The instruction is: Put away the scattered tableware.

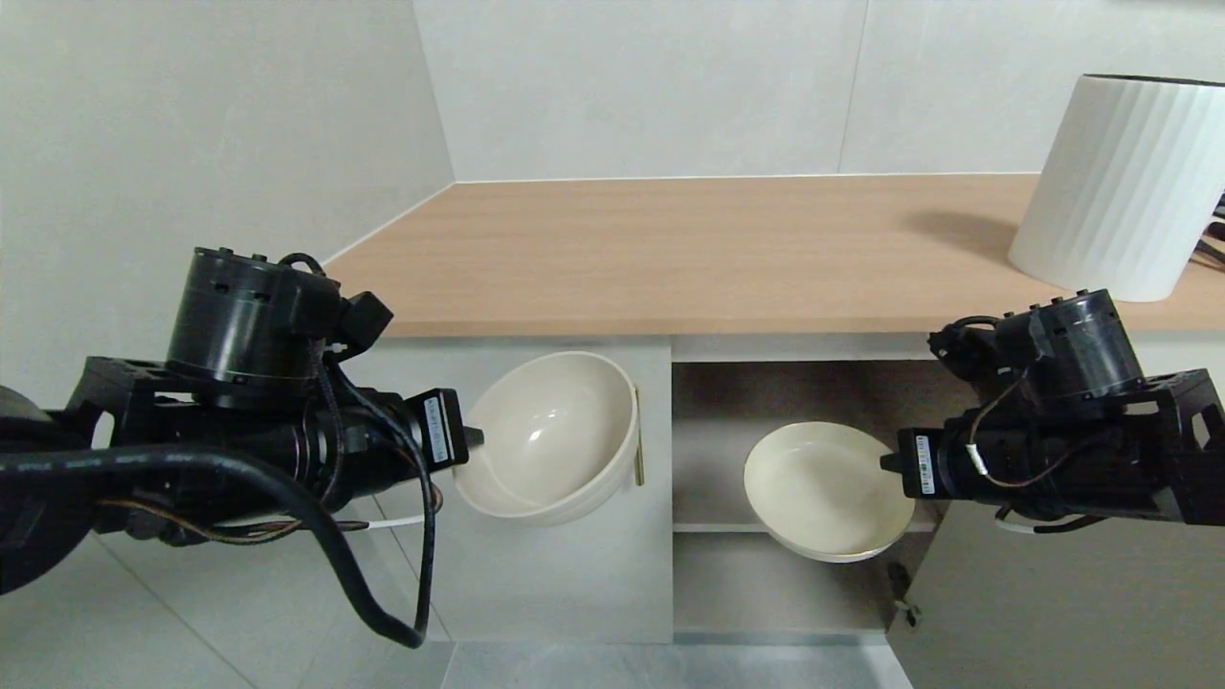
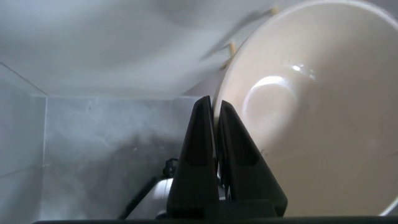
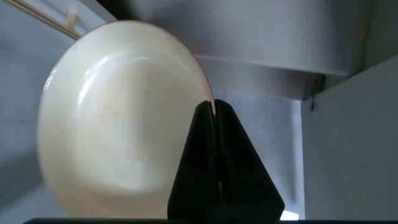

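My left gripper (image 1: 476,439) is shut on the rim of a deep cream bowl (image 1: 550,438), held in the air in front of the closed left cabinet door (image 1: 565,574). In the left wrist view the fingers (image 2: 214,124) pinch that bowl (image 2: 317,106) at its edge. My right gripper (image 1: 885,463) is shut on the rim of a shallow cream plate (image 1: 821,490), held tilted in front of the open cabinet compartment (image 1: 727,392). The right wrist view shows the plate (image 3: 118,118) clamped between the fingers (image 3: 212,115).
A wooden countertop (image 1: 689,254) runs above the cabinet, with a white ribbed lamp shade (image 1: 1120,182) at its right end. A shelf (image 1: 708,527) divides the open compartment. The open door (image 1: 1043,612) hangs at the right. Tiled floor lies below.
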